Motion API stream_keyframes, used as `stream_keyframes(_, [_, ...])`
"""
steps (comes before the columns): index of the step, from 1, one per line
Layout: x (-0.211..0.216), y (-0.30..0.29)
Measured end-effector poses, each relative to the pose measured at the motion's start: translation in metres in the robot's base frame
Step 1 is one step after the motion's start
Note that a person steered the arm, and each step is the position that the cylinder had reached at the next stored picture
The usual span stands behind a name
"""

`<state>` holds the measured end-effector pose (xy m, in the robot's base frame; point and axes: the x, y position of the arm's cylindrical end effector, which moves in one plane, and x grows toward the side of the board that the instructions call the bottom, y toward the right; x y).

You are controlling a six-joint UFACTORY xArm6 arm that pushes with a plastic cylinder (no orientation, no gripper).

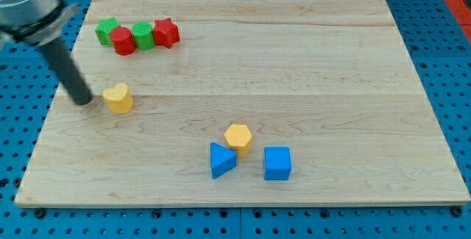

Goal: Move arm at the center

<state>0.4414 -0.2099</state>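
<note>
My tip (82, 100) rests on the wooden board (294, 62) near its left edge. It stands just left of a yellow heart-shaped block (118, 98), with a small gap between them. At the view's top left a row of blocks touch each other: a green star (107, 29), a red cylinder (123, 40), a green cylinder (143, 35) and a red star (166, 32). Below the middle of the board sit a yellow hexagon (238, 137), a blue triangle (221, 160) and a blue cube (277, 162).
The board lies on a blue perforated table (449, 55). The arm's grey body (26, 4) enters from the view's top left corner, above the board's left edge.
</note>
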Motion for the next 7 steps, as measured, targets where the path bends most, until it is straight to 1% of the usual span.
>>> stream_keyframes(1, [0.025,0.089])
stream_keyframes(2, [0.076,0.125])
stream_keyframes(3, [0.073,0.128])
stream_keyframes(5, [0.069,0.106])
stream_keyframes(6, [0.053,0.045])
stream_keyframes(7, [0.004,-0.003])
